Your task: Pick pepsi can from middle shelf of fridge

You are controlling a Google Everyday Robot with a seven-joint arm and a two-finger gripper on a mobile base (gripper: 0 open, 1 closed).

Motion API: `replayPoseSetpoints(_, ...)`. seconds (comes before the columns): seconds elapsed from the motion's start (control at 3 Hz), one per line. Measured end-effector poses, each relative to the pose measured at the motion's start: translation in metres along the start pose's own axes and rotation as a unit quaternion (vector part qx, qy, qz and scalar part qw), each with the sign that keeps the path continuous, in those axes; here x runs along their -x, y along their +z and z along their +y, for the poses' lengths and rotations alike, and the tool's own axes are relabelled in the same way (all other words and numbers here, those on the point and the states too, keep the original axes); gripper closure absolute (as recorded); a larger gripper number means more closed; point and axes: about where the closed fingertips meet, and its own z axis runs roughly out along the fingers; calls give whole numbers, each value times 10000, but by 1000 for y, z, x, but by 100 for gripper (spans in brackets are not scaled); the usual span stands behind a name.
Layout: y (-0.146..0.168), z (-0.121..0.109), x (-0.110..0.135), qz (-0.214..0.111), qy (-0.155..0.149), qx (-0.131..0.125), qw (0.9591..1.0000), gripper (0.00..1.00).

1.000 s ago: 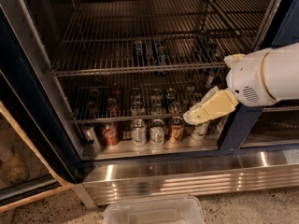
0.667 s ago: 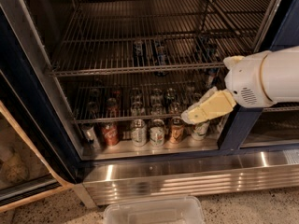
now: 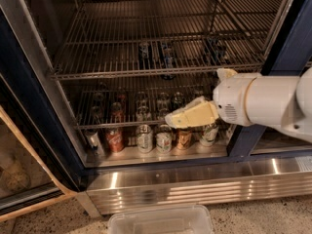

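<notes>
The fridge (image 3: 34, 111) stands open, showing its wire racks. On the middle shelf (image 3: 146, 73) stand three dark-blue pepsi cans (image 3: 167, 53), at the centre and centre right, far back on the rack. My cream-coloured gripper (image 3: 183, 116) juts left from the white arm (image 3: 263, 104) at the right. It hangs below the upper shelf's front rail, in front of the cans on the fridge floor. It touches no pepsi can.
Red, green-and-white and brown cans (image 3: 145, 138) line the fridge floor, the back ones seen through the rack. A stainless kick plate (image 3: 195, 184) runs below. A clear plastic bin (image 3: 161, 221) sits on the floor in front. A navy door post (image 3: 292, 43) rises behind the arm.
The arm and gripper have shifted left, staying at about the same height below the upper shelf. The cans have not moved.
</notes>
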Motion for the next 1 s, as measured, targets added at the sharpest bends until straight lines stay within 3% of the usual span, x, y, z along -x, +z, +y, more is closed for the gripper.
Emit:
replayPoseSetpoints(0.33, 35, 5, 16, -585, 433, -25, 9973, 0)
replayPoseSetpoints(1.0, 77, 19, 17, -1050, 1091, -72, 9884, 0)
